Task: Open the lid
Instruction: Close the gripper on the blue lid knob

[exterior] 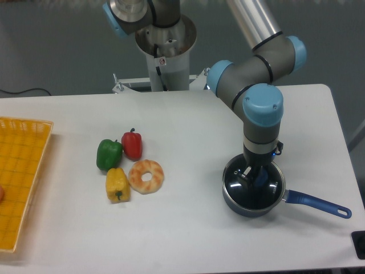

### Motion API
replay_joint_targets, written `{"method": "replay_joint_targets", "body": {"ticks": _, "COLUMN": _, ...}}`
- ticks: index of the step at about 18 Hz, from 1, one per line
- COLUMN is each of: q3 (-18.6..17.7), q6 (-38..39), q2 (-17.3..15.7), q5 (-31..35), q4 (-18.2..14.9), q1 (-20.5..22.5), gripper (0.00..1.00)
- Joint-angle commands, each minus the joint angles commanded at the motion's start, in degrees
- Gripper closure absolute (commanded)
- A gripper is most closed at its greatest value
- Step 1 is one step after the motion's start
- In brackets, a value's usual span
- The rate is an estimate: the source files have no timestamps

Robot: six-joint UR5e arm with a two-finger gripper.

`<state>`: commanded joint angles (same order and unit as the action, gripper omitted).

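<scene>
Landmark = saucepan, near the table's front right.

Far left of the pan: yellow basket at the table's left edge. Nearer, but well apart from the pan: green pepper, red pepper, yellow pepper and a ring-shaped pastry, clustered together. None of it sits near the pan or the arm, so it looks irrelevant to this job.

On the pan: lid seated flat on the rim, not lifted. Gripper comes straight down over its centre, right at the blue knob, the only grab point. Jaw state: can't tell, the wrist hides the fingertips; contact is likely but unconfirmed.

Right of the pan body: its blue handle sticks out toward the table's right edge, away from the arm.
</scene>
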<state>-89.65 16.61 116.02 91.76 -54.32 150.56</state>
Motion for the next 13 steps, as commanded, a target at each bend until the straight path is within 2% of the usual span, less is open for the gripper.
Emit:
{"method": "replay_joint_targets", "body": {"ticks": 5, "q3": 0.00, "q6": 0.18, "q2": -0.09, "q5": 0.09, "q4": 0.00, "q1": 0.00, "gripper": 0.45}}
{"method": "replay_joint_targets", "body": {"ticks": 13, "q3": 0.44, "q6": 0.09, "q2": -1.23, "q5": -0.17, "q4": -0.17, "q1": 0.18, "gripper": 0.47}}
